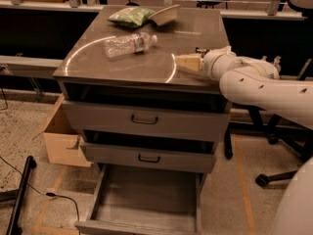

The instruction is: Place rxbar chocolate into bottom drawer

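Observation:
A tilted bowl [165, 14] lies at the back of the cabinet top, dark with a pale edge, touching the green chip bag [131, 16]. The bottom drawer [146, 197] is pulled out at floor level and its grey tray shows nothing inside. My gripper [188, 62] is at the end of the white arm that comes in from the right. It hovers low over the right front part of the cabinet top, pointing left, well short of the bowl and holding nothing I can see.
A clear water bottle [129, 44] lies on its side mid-top. The two upper drawers [144, 120] stand slightly out. A cardboard box [61, 136] sits left of the cabinet, a black pole [19, 195] and cable on the floor, and chair legs [279, 173] at the right.

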Action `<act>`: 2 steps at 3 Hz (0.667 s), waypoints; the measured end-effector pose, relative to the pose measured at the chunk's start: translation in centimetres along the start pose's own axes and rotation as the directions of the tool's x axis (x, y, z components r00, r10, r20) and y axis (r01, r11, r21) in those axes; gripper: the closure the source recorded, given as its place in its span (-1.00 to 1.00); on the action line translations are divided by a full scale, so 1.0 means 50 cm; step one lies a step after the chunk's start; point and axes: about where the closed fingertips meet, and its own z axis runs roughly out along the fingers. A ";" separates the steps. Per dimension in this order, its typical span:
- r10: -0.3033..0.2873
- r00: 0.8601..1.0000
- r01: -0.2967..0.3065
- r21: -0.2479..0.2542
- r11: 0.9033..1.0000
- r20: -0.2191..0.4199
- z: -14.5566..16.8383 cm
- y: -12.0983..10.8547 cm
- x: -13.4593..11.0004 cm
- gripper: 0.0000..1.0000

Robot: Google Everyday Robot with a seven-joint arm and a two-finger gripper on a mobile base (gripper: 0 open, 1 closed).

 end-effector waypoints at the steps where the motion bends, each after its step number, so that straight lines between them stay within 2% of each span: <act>1: 0.016 1.000 -0.016 0.008 1.000 -0.012 0.018 -0.002 0.018 -0.67; 2: 0.051 0.998 -0.051 0.020 0.999 -0.025 0.028 -0.005 0.036 -0.19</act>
